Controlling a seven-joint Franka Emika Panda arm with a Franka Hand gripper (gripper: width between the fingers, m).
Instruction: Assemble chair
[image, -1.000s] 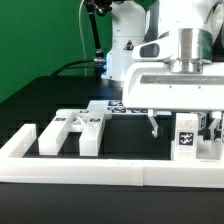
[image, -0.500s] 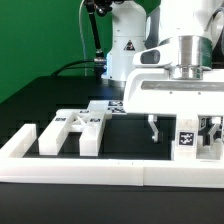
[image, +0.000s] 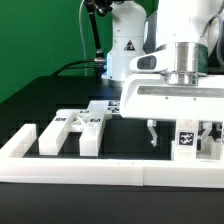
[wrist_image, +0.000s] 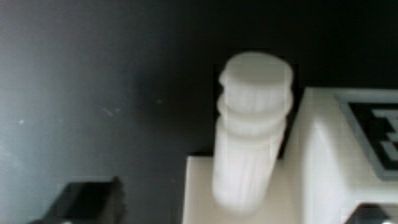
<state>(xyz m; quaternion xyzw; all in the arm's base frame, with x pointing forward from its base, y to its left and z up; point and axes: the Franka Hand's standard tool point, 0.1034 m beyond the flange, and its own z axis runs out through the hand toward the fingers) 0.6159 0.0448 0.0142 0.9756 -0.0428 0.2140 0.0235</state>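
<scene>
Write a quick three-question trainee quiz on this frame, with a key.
1. True or false: the fingers of the gripper are clamped shut on the white tagged plastic block.
2. Where does the cluster of white blocky chair parts lie? A: on the exterior view's left of the gripper. B: on the exterior view's right of the gripper. C: between the fingers.
3. What runs along the front of the scene, nearest the exterior camera?

Key
1. False: the fingers stand apart, and a dark gap shows between one finger and the block.
2. A.
3. The long low white border rail.
</scene>
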